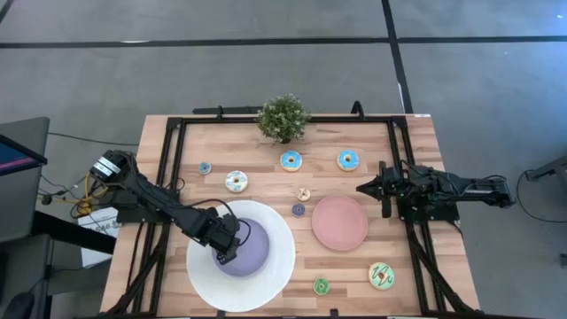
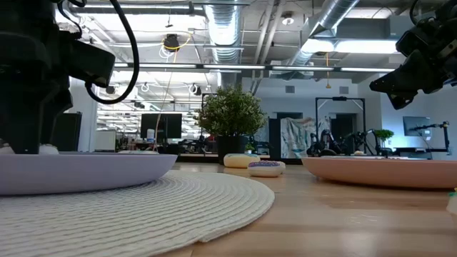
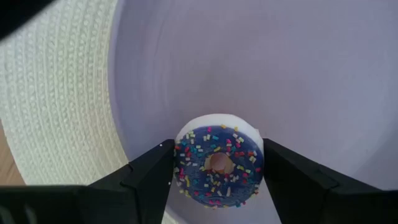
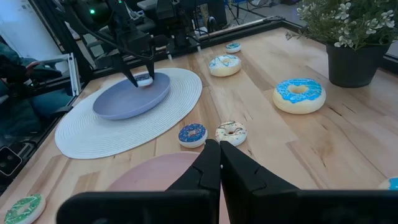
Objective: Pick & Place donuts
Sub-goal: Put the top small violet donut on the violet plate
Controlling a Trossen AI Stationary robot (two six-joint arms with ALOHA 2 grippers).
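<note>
Left gripper (image 3: 217, 171) over the lavender plate (image 1: 257, 257) — a small dark-blue sprinkled donut with a white base (image 3: 217, 163) sits between its dark fingers (image 3: 146, 177).

The fingers flank the donut closely, parted just wider than it; whether they touch it cannot be told. The donut rests on the plate, which lies on the round white woven mat (image 1: 279, 279). The left arm reaches in from the table's left edge, wrist bent down. The right gripper (image 4: 219, 163) — fingers pressed together, empty — waits by the right edge, beside the round pink plate (image 1: 340, 222). No writing can be read.
</note>
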